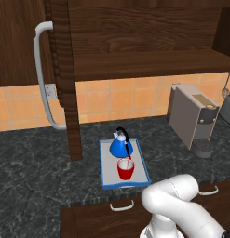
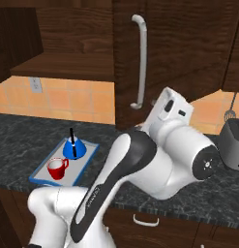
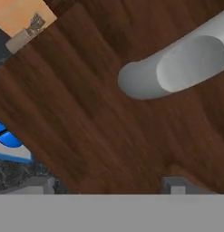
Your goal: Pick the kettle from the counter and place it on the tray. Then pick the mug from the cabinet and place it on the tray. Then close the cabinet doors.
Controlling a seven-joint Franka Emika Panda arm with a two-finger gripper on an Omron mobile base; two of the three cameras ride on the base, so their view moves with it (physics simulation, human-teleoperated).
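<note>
The gripper (image 3: pixel 106 183), jaws spread and holding nothing, faces the right cabinet door (image 3: pixel 99 118) beside its bar handle (image 3: pixel 177 68); the left base view shows the mug (image 1: pixel 125 169) on the tray (image 1: pixel 105 167).

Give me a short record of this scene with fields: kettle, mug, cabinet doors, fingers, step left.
kettle: on the tray, upright
mug: on the tray, in front of the kettle
left door: swung open, edge toward the camera
right door: open, hand close to its face, beside the handle
fingers: open, nothing between them
step left: close both doors
</note>
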